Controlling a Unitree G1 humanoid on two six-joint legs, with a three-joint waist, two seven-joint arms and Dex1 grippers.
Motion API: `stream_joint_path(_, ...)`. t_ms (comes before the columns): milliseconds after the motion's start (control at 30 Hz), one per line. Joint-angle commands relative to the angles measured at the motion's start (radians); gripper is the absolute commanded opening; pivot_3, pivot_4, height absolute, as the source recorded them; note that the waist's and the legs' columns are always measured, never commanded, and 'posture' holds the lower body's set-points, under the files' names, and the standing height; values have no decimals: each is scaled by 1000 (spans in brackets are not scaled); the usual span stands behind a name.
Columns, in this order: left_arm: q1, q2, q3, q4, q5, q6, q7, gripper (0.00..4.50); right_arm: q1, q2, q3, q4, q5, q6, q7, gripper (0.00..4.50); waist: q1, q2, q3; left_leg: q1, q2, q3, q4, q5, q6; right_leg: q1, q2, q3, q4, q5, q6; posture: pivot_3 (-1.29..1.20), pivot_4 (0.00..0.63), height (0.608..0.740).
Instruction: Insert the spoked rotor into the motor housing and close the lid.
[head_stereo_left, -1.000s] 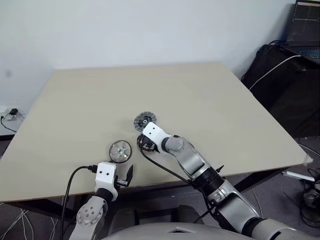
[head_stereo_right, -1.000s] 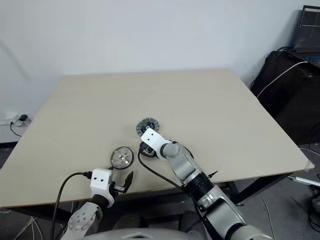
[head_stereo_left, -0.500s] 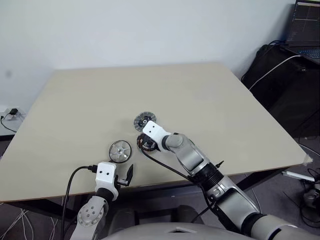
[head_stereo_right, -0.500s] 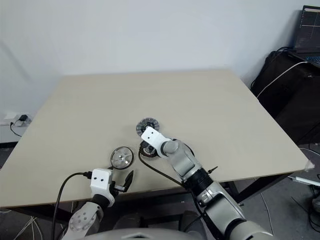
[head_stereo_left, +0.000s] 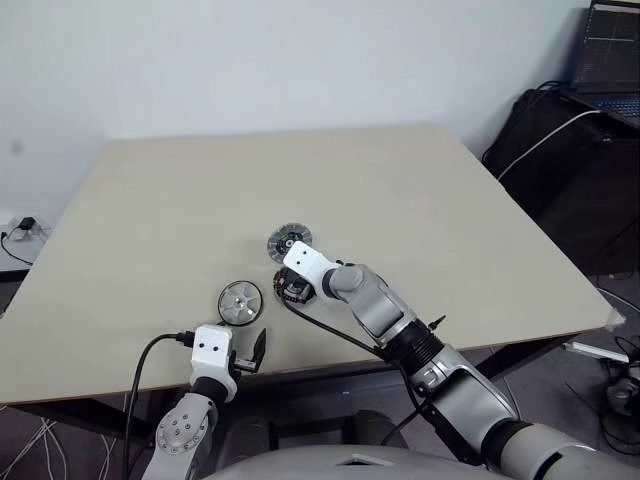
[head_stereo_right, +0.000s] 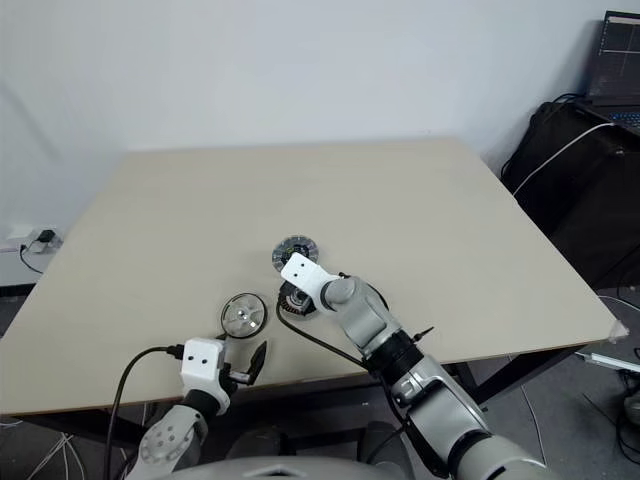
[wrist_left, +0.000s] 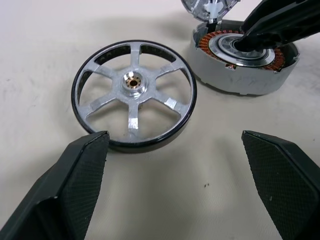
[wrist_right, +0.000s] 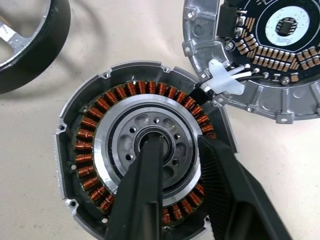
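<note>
Spoked rotor (wrist_left: 134, 95) lies flat on the beige table (head_stereo_left: 400, 200) near the front edge, pale silver spokes and brass-coloured hub facing up, dark rim around it — nothing touching it. Just beside it toward the robot's right sits the motor housing (wrist_right: 142, 150), grey shell with copper windings ringed around a pale metal centre, open side up. The lid (wrist_right: 272, 45) lies flat right behind the housing, its rim touching or nearly touching the housing's rim, circuit-board side up with a dark chip in the middle; a small white connector with wires (wrist_right: 225, 82) bridges lid and housing. Right gripper (wrist_right: 177, 162) reaches down and leftward onto the housing: one finger tip sits in the central bore, the other lies over the pale ring and windings beside it, jaws narrow with a slim gap between them — whether they actually pinch the housing's inner ring, cannot tell. In the head views the right wrist's white block covers part of the housing (head_stereo_left: 293, 288). Left gripper (wrist_left: 175, 150) hangs low at the table's front edge, fingers spread wide and empty, rotor just ahead of the gap between them but apart from both. Black cable (head_stereo_left: 145, 365) runs from the left wrist. Laptop (head_stereo_left: 608, 55) on dark bags at far right, well apart.
</note>
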Motion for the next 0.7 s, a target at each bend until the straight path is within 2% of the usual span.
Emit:
stream_joint_path(33,-1,-2,0,-14,2,-28,-1,4500,-3,-5,-1,-13,-10,2,1,450,0,0,0,0,0,0,0,0,0,0,0,0,0,0,0,0,0,740)
stream_joint_path(100,0,-1,0,-15,3,-27,-1,4500,-1,-5,0,-16,-10,2,5,26,0,0,0,0,0,0,0,0,0,0,0,0,0,0,0,0,0,740)
stream_joint_path(467,1,-2,-8,-13,7,-25,0,4500,16,-3,-3,-36,-1,2,10,26,0,0,0,0,0,0,0,0,-1,0,0,0,0,1,-1,0,0,740)
stream_joint_path(700,0,0,-10,-7,5,-25,-3,4500,40,0,-42,-137,36,9,21,26,1,0,0,0,0,0,0,0,-1,-1,0,0,0,1,-1,0,0,740)
